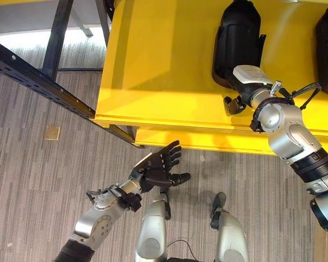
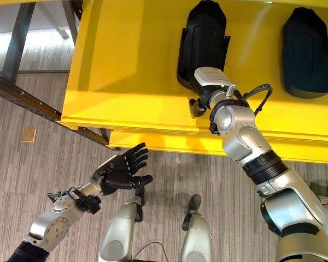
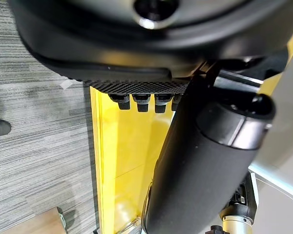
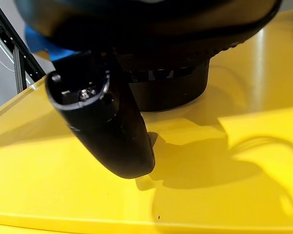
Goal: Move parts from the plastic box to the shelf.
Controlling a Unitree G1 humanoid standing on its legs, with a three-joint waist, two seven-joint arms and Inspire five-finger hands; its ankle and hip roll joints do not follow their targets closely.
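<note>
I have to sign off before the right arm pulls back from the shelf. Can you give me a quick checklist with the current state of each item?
1. Black part resting on the yellow shelf: ok.
2. Part clear of the shelf's front edge: ok.
3. Right hand released from the part: ok, its fingers are spread.
4. Second black part apart from the first: ok.
5. Left hand open, holding nothing, off the shelf: ok.

Grey striped carpet floor (image 1: 38, 180), dark metal frame (image 1: 38, 82), sunlit patch
</note>
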